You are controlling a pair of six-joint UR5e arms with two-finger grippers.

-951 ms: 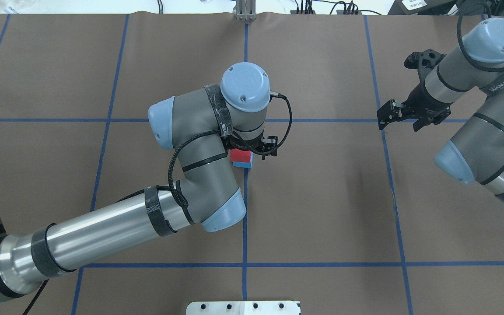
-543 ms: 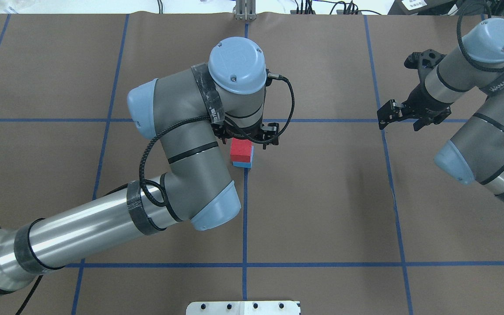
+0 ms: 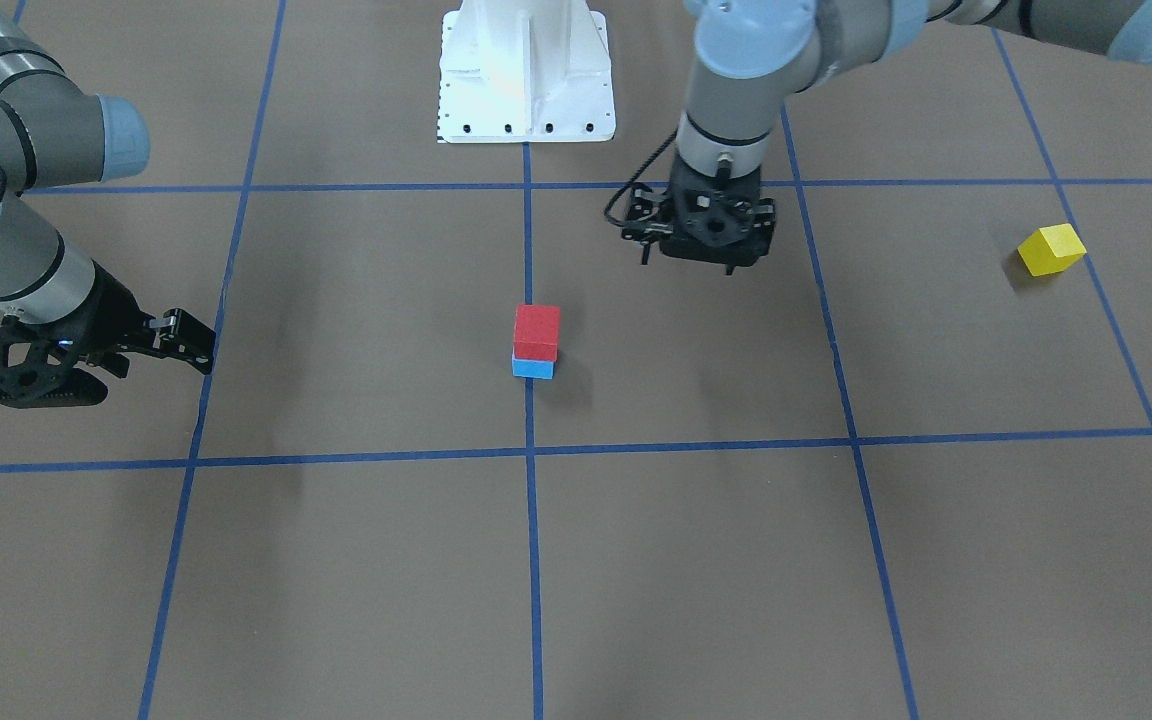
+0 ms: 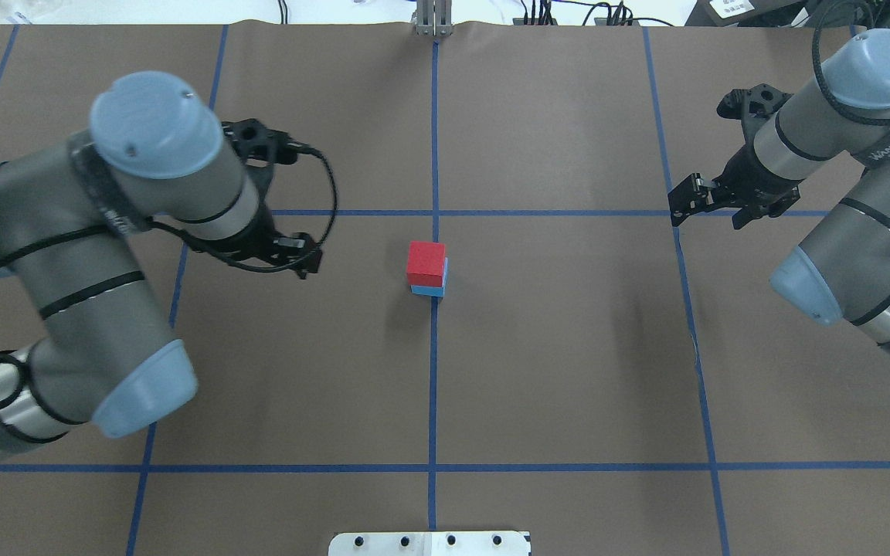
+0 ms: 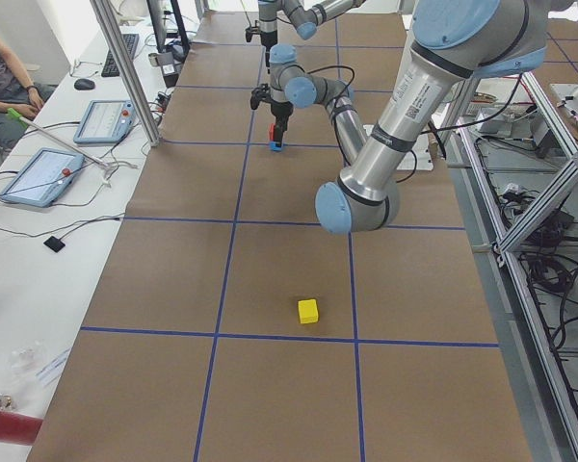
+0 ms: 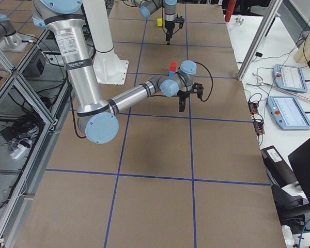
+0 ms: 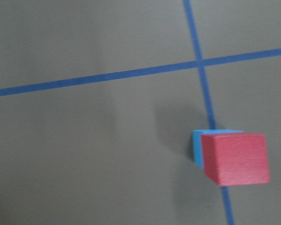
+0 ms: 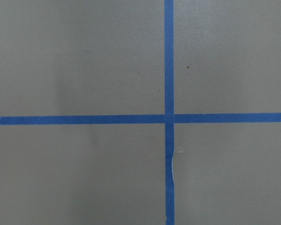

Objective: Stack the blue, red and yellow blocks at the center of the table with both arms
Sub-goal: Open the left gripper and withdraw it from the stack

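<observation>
Table (image 4: 568,371): brown mat with a blue tape grid. Bare squares lie on every side of the centre. The far edge and both ends are well apart from my grippers.
Left arm (image 4: 105,255): it bends in over my left half. Its elbow is over the middle row of squares.
Right arm (image 4: 847,232): it comes in from my right end and stays off the centre squares.
Left gripper (image 3: 696,255): raised above the mat, pointing down, jaws apart and empty. It hangs to the left of the stack with clear mat between.
Right gripper (image 4: 704,222): jaws spread, nothing between them. It hangs over a tape crossing, well apart from the stack.
Red block (image 4: 425,262): sits on the blue one at the table's centre.
Blue block (image 4: 429,290): flat on the centre tape line, just on my side of the crossing. A thin edge shows past the red.
Yellow block (image 3: 1051,249): alone on my left, skewed to the grid and near a tape line. There is bare mat all round it.
</observation>
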